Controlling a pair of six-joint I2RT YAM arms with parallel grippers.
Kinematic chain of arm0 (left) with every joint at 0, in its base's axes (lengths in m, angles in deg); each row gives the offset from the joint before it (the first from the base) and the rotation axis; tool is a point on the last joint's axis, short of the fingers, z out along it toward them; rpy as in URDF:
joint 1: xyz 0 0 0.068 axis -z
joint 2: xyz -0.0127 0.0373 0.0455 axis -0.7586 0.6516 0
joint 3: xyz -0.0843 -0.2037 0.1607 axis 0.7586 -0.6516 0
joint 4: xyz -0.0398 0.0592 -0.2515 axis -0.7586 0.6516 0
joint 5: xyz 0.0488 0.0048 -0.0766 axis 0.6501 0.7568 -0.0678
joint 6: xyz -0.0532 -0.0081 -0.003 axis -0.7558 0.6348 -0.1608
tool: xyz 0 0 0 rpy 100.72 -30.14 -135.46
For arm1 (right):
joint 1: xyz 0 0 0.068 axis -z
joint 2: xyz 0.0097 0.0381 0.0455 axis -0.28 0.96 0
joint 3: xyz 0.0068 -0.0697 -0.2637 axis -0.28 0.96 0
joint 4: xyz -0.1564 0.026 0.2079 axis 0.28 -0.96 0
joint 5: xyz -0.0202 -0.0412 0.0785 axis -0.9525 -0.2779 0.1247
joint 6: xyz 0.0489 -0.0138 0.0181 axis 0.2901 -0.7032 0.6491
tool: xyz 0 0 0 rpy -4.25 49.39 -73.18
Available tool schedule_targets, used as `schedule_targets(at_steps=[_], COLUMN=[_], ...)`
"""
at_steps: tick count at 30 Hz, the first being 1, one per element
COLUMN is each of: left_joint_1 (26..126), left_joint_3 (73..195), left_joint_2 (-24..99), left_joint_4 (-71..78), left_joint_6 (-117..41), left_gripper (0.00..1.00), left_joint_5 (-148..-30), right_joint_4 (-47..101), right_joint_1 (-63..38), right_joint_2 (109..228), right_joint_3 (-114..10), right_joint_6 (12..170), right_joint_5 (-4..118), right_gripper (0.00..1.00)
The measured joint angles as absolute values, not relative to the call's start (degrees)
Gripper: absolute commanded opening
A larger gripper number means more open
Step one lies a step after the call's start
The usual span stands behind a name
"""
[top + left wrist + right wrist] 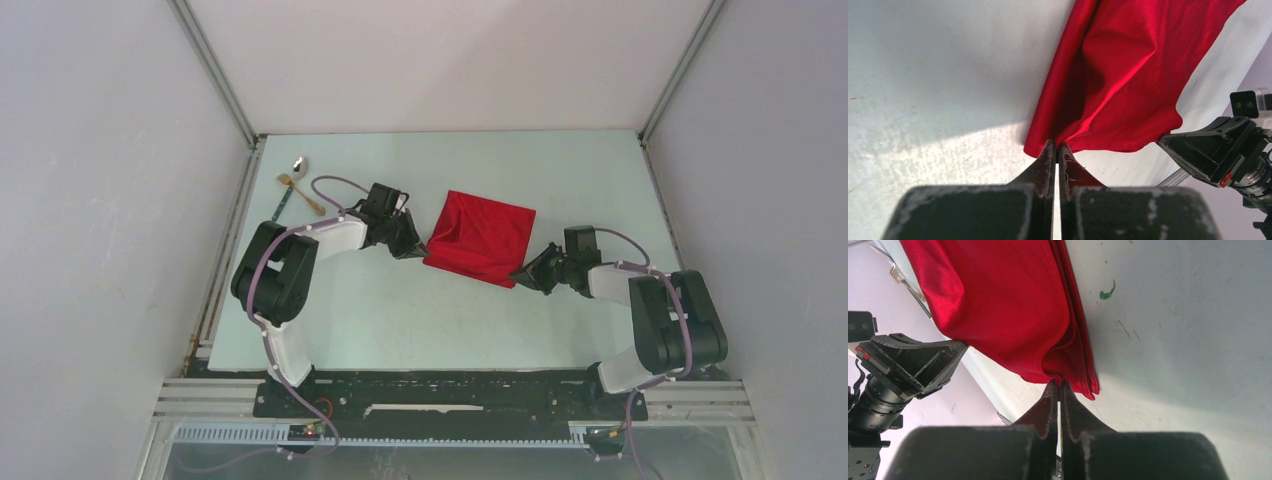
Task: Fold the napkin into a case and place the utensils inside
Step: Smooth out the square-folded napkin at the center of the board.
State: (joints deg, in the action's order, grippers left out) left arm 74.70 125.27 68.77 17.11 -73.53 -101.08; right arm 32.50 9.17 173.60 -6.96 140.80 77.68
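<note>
The red napkin (480, 238) lies folded over in the middle of the table, with its near edge lifted. My left gripper (418, 250) is shut on the napkin's near left corner (1048, 142). My right gripper (520, 273) is shut on its near right corner (1068, 375), where several cloth layers show. The utensils lie at the far left: a silver spoon (298, 165) with a dark-teal handle and a gold fork (300, 192). They are apart from the napkin and behind the left arm.
Grey walls and metal frame rails close in the table on the left, right and back. The opposite gripper shows in each wrist view, the right gripper in the left wrist view (1218, 155) and the left gripper in the right wrist view (908, 365). A small green mark (1106, 291) is on the table.
</note>
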Motion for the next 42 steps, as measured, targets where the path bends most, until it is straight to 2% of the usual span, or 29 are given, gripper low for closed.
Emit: schedule_targets(at_steps=[9, 16, 24, 27, 29, 35, 42], left_joint_1=[74.64, 74.64, 74.31, 74.09, 73.94, 74.18, 75.47], left_joint_3=[122.80, 122.64, 122.64, 122.69, 122.69, 123.21, 126.10], left_joint_2=[69.69, 69.67, 67.31, 64.95, 62.91, 60.44, 65.67], left_joint_4=[16.78, 16.91, 20.21, 21.68, 22.73, 22.68, 20.83], left_joint_6=[-73.53, -73.05, -71.44, -70.65, -70.15, -70.15, -70.74], left_gripper=[0.01, 0.14, 0.35, 0.37, 0.34, 0.15, 0.08], left_joint_5=[-101.83, -101.94, -101.76, -101.48, -101.26, -102.53, -104.49], right_joint_4=[32.89, 33.70, 34.31, 34.55, 34.57, 34.73, 35.01], right_joint_1=[8.67, 8.65, 8.67, 8.67, 8.67, 8.67, 8.67], right_joint_2=[175.15, 176.59, 176.94, 177.09, 177.12, 177.20, 177.31], right_joint_3=[-6.96, -6.96, -6.96, -6.96, -6.96, -6.96, -6.96], right_joint_6=[140.02, 139.80, 139.80, 139.80, 139.80, 139.80, 139.82], right_joint_5=[76.61, 76.45, 76.58, 76.67, 76.67, 76.67, 76.69], right_gripper=[0.00, 0.00, 0.00, 0.00, 0.00, 0.00, 0.00])
